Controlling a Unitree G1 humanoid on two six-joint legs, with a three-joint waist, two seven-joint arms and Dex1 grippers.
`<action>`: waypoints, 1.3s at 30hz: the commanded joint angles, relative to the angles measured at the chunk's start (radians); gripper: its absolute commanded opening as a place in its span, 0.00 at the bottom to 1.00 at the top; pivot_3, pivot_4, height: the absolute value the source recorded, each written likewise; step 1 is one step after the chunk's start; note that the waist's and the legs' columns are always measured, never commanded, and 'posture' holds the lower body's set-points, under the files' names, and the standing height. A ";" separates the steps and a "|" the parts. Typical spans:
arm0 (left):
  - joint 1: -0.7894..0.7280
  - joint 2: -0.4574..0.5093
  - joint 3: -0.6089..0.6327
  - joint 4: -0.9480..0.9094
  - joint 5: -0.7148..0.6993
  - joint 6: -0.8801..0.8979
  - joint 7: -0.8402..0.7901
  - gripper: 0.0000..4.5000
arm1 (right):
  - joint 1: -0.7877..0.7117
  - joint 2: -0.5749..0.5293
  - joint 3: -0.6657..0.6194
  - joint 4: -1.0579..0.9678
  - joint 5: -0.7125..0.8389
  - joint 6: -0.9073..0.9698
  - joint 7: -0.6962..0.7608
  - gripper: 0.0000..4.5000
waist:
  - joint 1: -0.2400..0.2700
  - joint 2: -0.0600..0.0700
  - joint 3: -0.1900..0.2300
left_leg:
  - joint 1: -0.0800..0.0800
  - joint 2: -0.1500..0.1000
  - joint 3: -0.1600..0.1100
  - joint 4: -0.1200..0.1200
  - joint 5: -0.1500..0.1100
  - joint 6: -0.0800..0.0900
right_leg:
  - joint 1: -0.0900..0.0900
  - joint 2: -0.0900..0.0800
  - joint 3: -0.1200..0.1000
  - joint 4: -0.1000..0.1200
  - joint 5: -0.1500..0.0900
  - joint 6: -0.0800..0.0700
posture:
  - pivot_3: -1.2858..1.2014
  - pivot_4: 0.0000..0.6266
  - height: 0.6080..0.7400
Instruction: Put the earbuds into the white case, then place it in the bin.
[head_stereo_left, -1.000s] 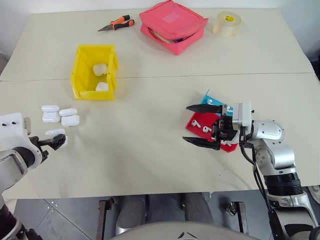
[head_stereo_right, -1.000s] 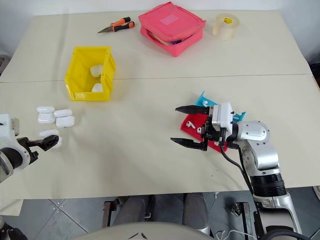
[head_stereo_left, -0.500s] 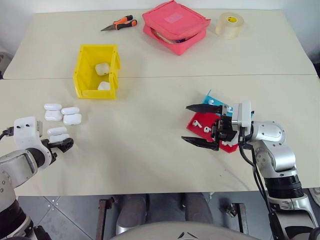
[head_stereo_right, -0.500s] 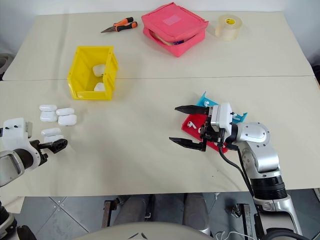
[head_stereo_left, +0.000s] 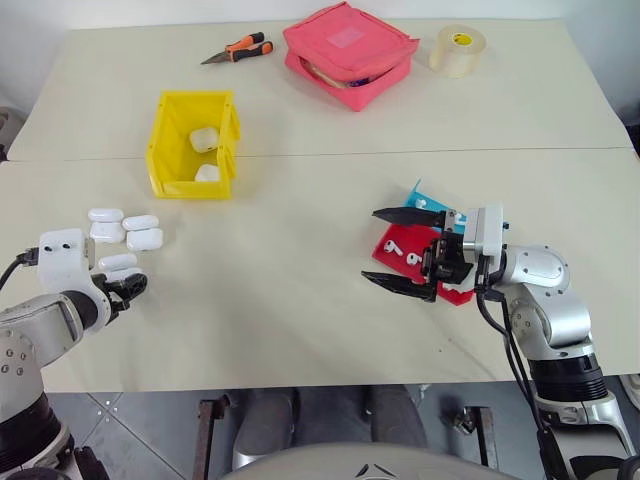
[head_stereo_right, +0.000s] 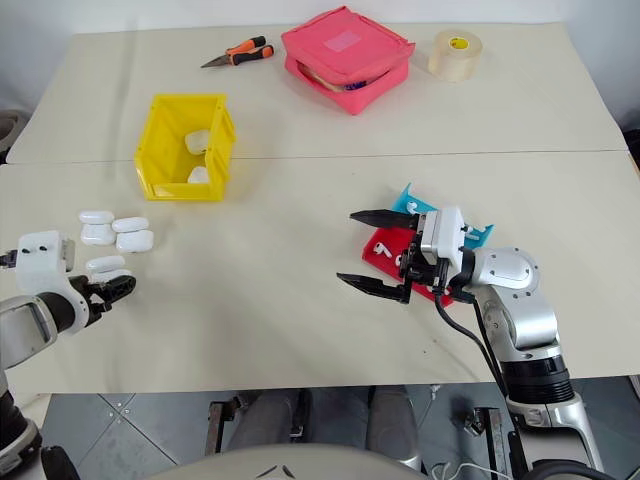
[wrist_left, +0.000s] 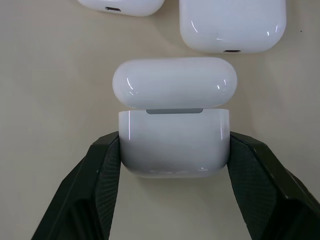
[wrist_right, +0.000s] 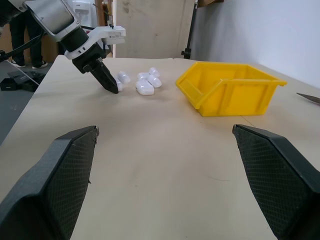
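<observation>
Glossy white plastic marks the white case (head_stereo_left: 118, 263), which lies near the table's (head_stereo_left: 300, 300) left edge, just in front of a cluster of more cases (head_stereo_left: 125, 229). In the left eye view the left gripper (head_stereo_left: 128, 288) has its black fingers pressed against it. The yellow bin (head_stereo_left: 168, 150) stands beyond the cluster with two white cases (head_stereo_left: 204, 155) inside. A red and blue tray (head_stereo_left: 400, 245) on the right holds several earbuds (head_stereo_left: 405, 251), and the right gripper (head_stereo_left: 405, 250) hovers over it with its fingers spread wide, holding nothing. At the far edge lie orange-handled pliers (head_stereo_left: 233, 47), a pink pouch (head_stereo_left: 347, 50) and a roll of tape (head_stereo_left: 456, 47); no writing can be read on any of them.

The left wrist view shows both fingers (wrist_left: 95, 185) clamped on the sides of the case's lower body, its hinged lid flipped open and a grey hinge strip between the two halves.

The right wrist view looks across the table at the bin's lower front lip (wrist_right: 200, 95), the case cluster and the left gripper's tip on the surface.
</observation>
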 joint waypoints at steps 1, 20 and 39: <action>0.090 -0.040 0.022 -0.082 -0.024 -0.224 -0.181 0.62 | -0.011 -0.001 -0.018 0.000 0.005 -0.018 0.010 1.00 | -0.002 0.000 0.000 | 0.000 0.000 0.000 0.000 0.000 0.000 | 0.000 0.000 0.000 0.000 0.000 0.000 | 0.52 0.24 1.00; 0.112 -0.279 -0.489 0.141 0.198 -1.482 -0.991 0.62 | 0.117 -0.231 -0.253 0.046 -0.026 -0.012 0.017 1.00 | 0.026 -0.002 0.000 | -0.004 0.003 0.010 0.010 -0.007 0.004 | 0.002 0.003 -0.004 -0.002 0.000 -0.002 | 0.52 0.24 1.00; -0.217 -0.477 -0.679 0.475 0.089 -1.696 -1.282 0.62 | 0.783 -0.171 -0.660 -0.413 0.010 0.167 -0.237 1.00 | 0.029 -0.001 -0.001 | -0.002 0.004 0.016 0.014 -0.009 0.008 | 0.005 0.003 -0.001 -0.004 0.002 0.003 | 0.52 0.24 1.00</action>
